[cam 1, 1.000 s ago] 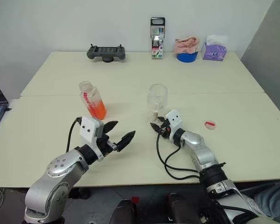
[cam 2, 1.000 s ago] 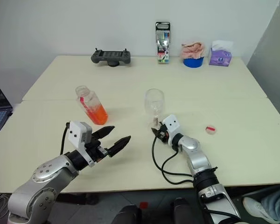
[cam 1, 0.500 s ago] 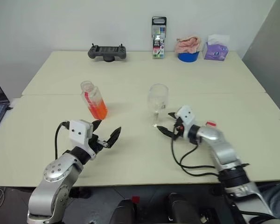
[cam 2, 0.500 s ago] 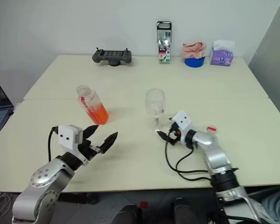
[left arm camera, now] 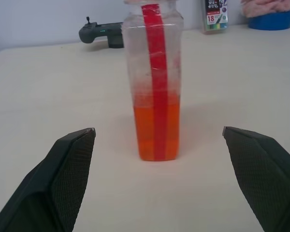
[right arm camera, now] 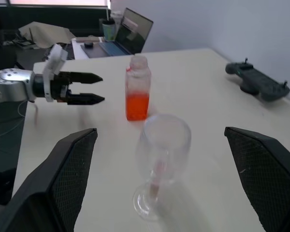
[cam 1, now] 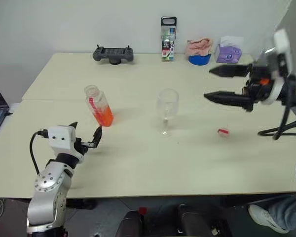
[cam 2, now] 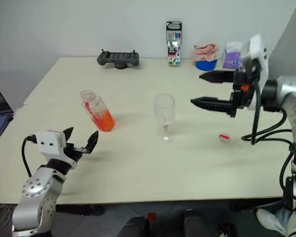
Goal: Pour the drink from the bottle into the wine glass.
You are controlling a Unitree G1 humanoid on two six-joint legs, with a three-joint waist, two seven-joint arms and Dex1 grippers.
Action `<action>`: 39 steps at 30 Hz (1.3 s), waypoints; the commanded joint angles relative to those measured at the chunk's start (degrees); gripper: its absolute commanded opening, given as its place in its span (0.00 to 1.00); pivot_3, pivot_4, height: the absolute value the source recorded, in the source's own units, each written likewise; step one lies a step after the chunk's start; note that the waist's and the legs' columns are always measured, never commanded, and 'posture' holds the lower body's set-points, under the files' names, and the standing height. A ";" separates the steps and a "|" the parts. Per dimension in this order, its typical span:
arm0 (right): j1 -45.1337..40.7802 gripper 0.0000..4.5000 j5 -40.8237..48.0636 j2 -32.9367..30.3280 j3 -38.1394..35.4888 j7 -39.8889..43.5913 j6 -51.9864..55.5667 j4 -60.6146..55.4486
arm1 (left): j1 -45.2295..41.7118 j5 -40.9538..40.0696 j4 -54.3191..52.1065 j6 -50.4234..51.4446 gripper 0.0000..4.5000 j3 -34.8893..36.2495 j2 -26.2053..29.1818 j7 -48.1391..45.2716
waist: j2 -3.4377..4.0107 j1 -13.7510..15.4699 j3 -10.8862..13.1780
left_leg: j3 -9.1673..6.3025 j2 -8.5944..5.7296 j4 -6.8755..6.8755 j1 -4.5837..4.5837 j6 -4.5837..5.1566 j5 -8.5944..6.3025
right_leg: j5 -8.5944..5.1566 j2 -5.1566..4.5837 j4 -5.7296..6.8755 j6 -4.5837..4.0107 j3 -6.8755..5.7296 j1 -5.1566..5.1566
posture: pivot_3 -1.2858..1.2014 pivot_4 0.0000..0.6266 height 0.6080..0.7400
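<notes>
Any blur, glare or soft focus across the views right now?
Head views: even light, soft shadows, no harsh glare, right gripper slightly smeared. Left wrist view: bottle sharp, fingers soft. Right wrist view: wine glass faint against the table, background washed out.

a pale cream table [cam 1: 138, 168] is carrying a bottle [cam 1: 98, 105] just left of a wine glass [cam 1: 166, 109]. right of the glass a small red cap [cam 1: 222, 131] is lying. behind the glass are sitting a controller [cam 1: 113, 54], marker pack [cam 1: 167, 32], blue bowl [cam 1: 198, 59] and tissue box [cam 1: 227, 53].
</notes>
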 commanded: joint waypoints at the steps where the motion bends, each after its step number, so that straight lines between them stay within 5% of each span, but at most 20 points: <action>1: -2.52 1.00 2.28 -0.07 -0.20 0.90 0.34 -0.22 | -3.34 -0.14 0.98 -1.15 1.00 1.17 1.56 -0.87 | -0.02 0.13 0.02 | 0.01 0.00 0.01 -0.03 0.00 0.00 | 0.00 -0.07 0.00 0.03 0.01 -0.01 | 0.52 0.24 1.00; 22: -0.29 1.00 1.62 -0.95 1.83 0.37 -0.71 -1.98 | -25.00 6.81 19.44 -2.84 1.00 -5.44 2.13 0.51 | -0.01 0.09 0.04 | 0.06 -0.01 0.08 -0.10 0.00 0.00 | 0.07 -0.09 0.04 0.15 0.04 -0.10 | 0.52 0.24 1.00; 39: 1.11 1.00 0.25 -1.40 2.81 -0.23 -1.30 -2.33 | -28.75 5.27 26.34 -8.69 1.00 -4.88 0.06 -0.91 | -0.01 0.11 0.04 | 0.04 -0.01 0.10 -0.20 -0.01 0.00 | 0.11 -0.14 0.04 0.15 0.06 -0.19 | 0.52 0.24 1.00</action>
